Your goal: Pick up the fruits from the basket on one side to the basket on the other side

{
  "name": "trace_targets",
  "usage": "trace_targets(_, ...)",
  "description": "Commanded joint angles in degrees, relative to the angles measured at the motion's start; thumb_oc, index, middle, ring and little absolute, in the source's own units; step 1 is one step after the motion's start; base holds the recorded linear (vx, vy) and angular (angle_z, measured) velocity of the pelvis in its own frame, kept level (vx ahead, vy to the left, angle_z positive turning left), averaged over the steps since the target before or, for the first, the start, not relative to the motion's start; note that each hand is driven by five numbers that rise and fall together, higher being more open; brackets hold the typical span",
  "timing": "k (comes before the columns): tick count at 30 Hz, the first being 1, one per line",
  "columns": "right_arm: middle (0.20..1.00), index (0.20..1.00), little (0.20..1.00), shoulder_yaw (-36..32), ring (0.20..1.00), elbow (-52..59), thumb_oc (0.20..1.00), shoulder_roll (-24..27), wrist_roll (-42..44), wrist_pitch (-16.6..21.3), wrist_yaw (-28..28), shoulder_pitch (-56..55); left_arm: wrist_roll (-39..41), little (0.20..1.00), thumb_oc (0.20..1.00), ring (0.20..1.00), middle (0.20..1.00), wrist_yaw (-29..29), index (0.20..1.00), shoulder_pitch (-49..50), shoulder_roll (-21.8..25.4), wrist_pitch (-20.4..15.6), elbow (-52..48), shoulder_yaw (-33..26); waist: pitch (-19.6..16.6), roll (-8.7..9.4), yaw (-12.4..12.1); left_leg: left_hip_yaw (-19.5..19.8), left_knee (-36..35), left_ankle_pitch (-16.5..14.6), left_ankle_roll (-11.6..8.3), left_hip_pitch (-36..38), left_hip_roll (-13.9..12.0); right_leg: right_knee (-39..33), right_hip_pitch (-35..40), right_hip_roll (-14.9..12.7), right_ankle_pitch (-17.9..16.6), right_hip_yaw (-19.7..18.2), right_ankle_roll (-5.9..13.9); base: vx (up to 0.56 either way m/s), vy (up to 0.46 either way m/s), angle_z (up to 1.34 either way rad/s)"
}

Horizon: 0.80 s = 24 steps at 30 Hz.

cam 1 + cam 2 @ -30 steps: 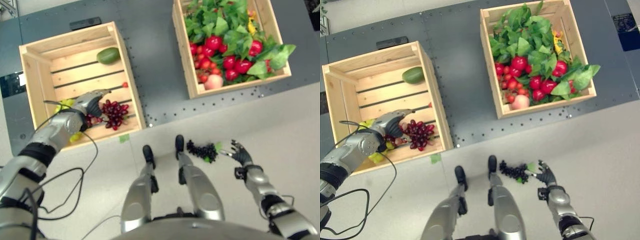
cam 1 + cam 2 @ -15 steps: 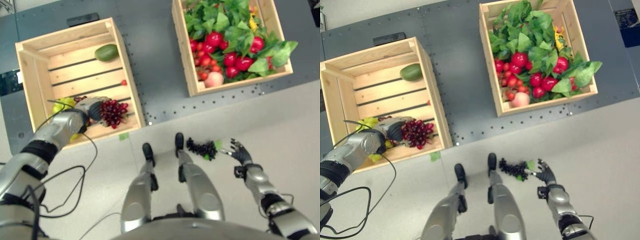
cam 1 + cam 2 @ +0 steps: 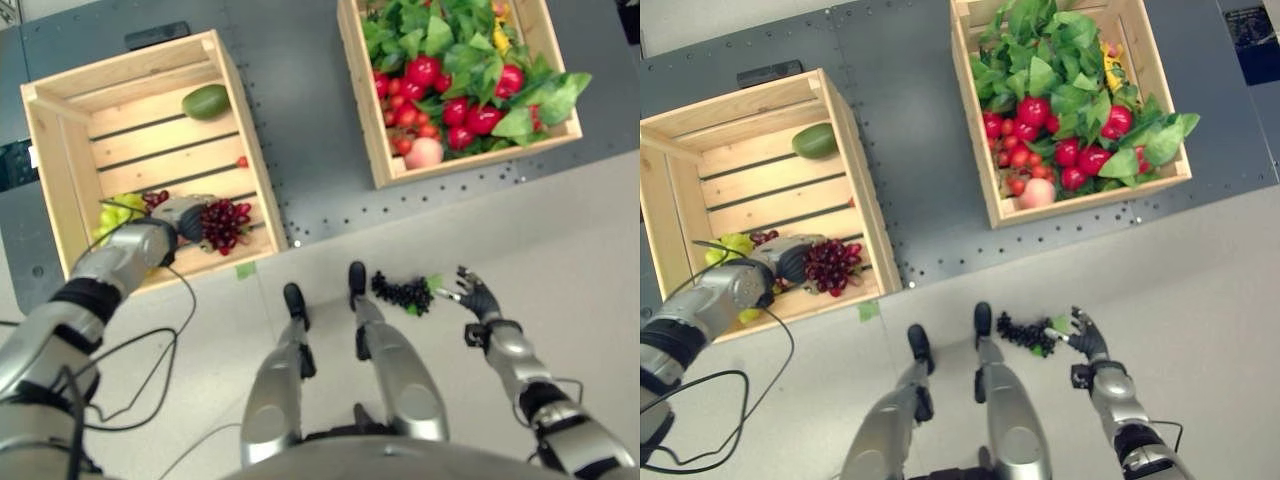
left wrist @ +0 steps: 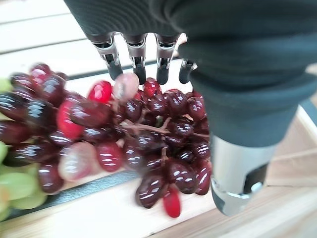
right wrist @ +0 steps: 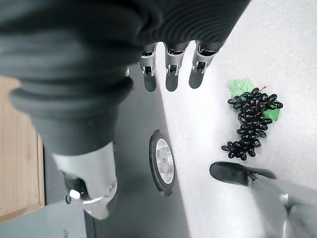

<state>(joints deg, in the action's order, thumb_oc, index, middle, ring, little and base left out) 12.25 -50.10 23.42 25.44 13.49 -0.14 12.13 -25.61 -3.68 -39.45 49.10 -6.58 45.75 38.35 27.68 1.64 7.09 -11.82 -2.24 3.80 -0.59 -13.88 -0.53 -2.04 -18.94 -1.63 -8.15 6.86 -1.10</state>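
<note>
Left hand (image 3: 172, 222): it is low inside the pale wooden crate (image 3: 61, 95). Its fingers (image 4: 140, 64) are open over the bunch of dark red grapes (image 4: 124, 139) and touch the top of it. I cannot tell if it holds the bunch.
Green grapes (image 3: 116, 213): just left of the left hand, in the same crate.
Green oval fruit (image 3: 206, 102): far past the left hand, by the back wall of the crate.
Right hand (image 3: 477, 298): high over the pale floor (image 3: 580, 250), fingers spread apart, holding nothing.
Bunch of small black grapes with green leaves (image 3: 404, 294): on the floor, well below the right hand.
Second wooden crate full of red fruits and green leaves (image 3: 457, 75): well ahead of the right hand.
</note>
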Motion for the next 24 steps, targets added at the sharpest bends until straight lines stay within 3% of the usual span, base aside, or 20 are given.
trace_targets(1, 1.000, 1.000, 1.000, 1.3, 1.000, 2.4, 1.000, 1.5, 1.1, 1.4, -0.1, -1.0, -2.6, 1.000, 1.000, 1.000, 1.000, 0.9, 1.000, 0.6, -0.9, 1.1, 4.9, -1.8, -1.2, 1.52, 0.1, 1.5, 9.5, -6.2, 0.88, -4.9, 0.3, 10.8, -4.9, -0.8, 8.3, 0.3, 5.00, 0.00, 0.000, 0.00)
trace_targets(9, 1.000, 1.000, 1.000, 1.8, 1.000, 7.3, 1.000, 2.0, 1.3, 2.0, 0.2, -1.6, -4.0, 1.000, 1.000, 1.000, 1.000, 1.7, 1.000, -0.5, -3.4, 1.8, 9.4, -1.6, -0.8, 2.47, 0.5, 1.5, 9.9, -6.0, 0.79, -6.0, 0.2, 10.9, -5.8, -0.6, 8.1, 0.0, 4.90, 0.00, -0.001, 0.00)
trace_targets(10, 1.000, 1.000, 1.000, 1.8, 1.000, 7.7, 1.000, 2.1, 1.3, 2.0, 0.3, -1.7, -4.0, 0.733, 0.733, 0.733, 0.733, 1.8, 0.733, -0.4, -3.5, 2.0, 9.5, -1.9, -0.8, 2.54, 0.5, 1.5, 10.0, -6.0, 0.78, -6.1, 0.2, 10.9, -5.9, -0.6, 8.1, 0.0, 4.90, 0.00, 0.000, 0.00)
trace_targets(11, 1.000, 1.000, 1.000, 1.9, 1.000, 8.1, 1.000, 2.2, 1.3, 2.1, 0.4, -1.8, -4.1, 0.551, 0.551, 0.551, 0.551, 2.3, 0.551, -0.6, -3.8, 2.1, 10.4, -1.9, -0.8, 2.69, 0.6, 1.5, 10.0, -6.0, 0.79, -6.2, 0.2, 10.9, -6.0, -0.6, 8.0, 0.0, 4.88, 0.00, 0.000, 0.00)
trace_targets(12, 1.000, 1.000, 1.000, 1.8, 1.000, 9.1, 1.000, 2.3, 1.4, 2.1, 0.4, -1.9, -4.2, 0.200, 0.200, 0.200, 0.200, 2.3, 0.200, -0.8, -4.0, 2.1, 10.6, -1.9, -0.7, 2.75, 0.7, 1.5, 10.0, -5.9, 0.77, -6.2, 0.1, 10.9, -6.1, -0.6, 8.0, 0.0, 4.87, 0.00, 0.000, 0.00)
trace_targets(24, 1.000, 1.000, 1.000, 1.2, 1.000, 12.7, 1.000, 2.8, 1.8, 2.7, 0.6, -2.9, -5.5, 0.200, 0.200, 0.200, 0.200, 2.0, 0.200, -0.1, -4.7, 2.2, 11.5, -1.6, -0.8, 2.79, 0.7, 1.8, 10.2, -6.0, 0.80, -6.6, 0.2, 11.3, -6.3, -0.6, 8.2, 0.2, 4.78, 0.00, 0.000, 0.00)
